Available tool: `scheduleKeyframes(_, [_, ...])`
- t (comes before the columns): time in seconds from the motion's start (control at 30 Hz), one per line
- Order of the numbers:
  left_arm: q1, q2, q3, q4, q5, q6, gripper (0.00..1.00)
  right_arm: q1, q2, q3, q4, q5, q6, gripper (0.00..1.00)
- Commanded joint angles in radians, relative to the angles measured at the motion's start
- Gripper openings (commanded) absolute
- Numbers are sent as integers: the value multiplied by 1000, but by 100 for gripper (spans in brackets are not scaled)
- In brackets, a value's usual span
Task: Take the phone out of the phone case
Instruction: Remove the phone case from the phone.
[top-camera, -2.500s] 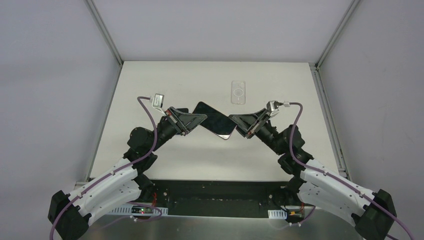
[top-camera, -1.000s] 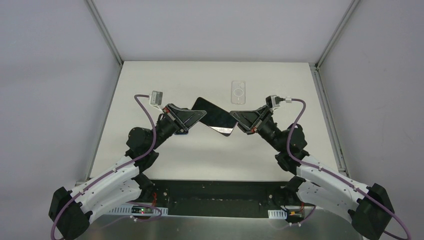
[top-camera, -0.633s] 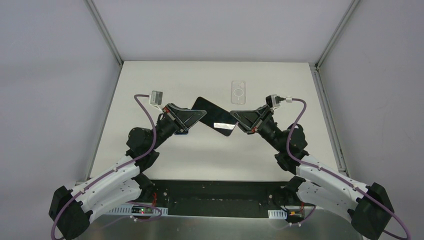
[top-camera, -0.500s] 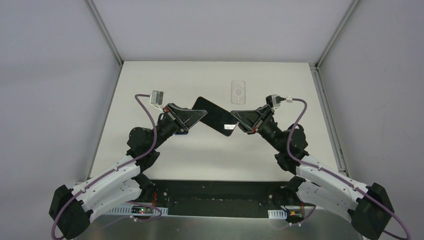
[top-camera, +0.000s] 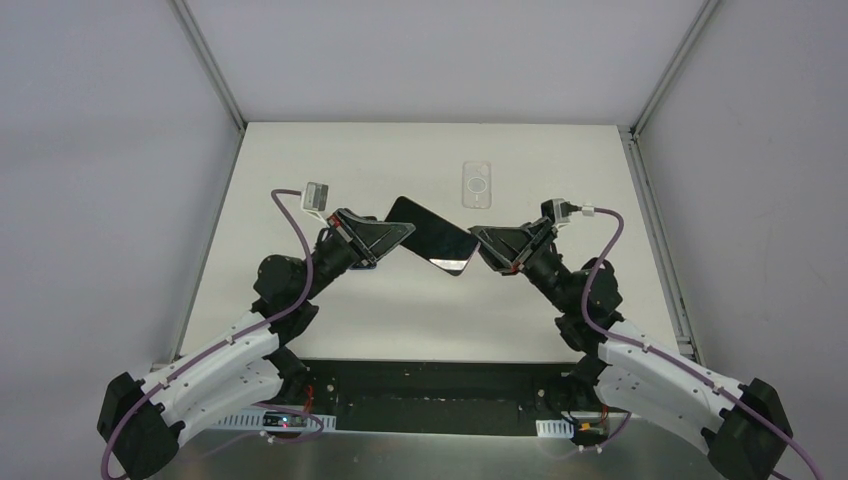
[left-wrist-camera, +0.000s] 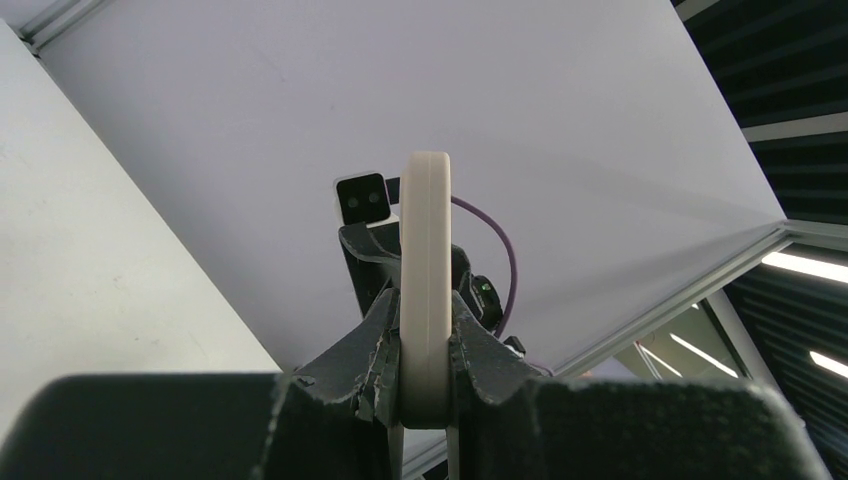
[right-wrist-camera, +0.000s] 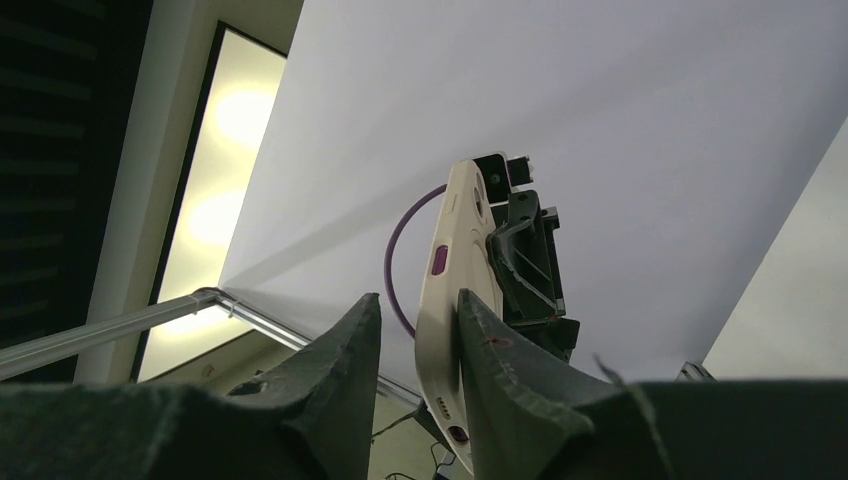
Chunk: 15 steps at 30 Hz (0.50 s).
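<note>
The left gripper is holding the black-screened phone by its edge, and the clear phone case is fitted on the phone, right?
No. The clear phone case lies flat on the white table beyond the black-screened phone, as the top external view shows. The left gripper does hold that phone by its edge.

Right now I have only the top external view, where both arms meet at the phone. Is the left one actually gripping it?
Observer: Yes. In the left wrist view the left gripper has the phone edge-on, with its jaws shut against both faces.
Reviewer: And the right side?
Observer: The right wrist view shows the right gripper with its jaws apart. There is a clear gap between one finger and the phone, which appears to rest against the other finger only.
Reviewer: Anything on the phone's edge?
Observer: It is cream, with a small purple button.
</note>
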Motion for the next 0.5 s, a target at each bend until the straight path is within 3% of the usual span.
scheduleKeyframes(0.0, [11,-28,13,50,-54,16,0,3,-46,11,88,36,19,38])
scheduleKeyframes(0.1, [11,-34,12,50,-54,16,0,0,-50,8,72,48,15,38])
scheduleKeyframes(0.33, [11,-33,10,51,-53,16,0,-2,-34,17,77,36,31,19])
scheduleKeyframes(0.47, [11,-23,7,52,-54,15,0,-3,-6,10,181,24,70,16])
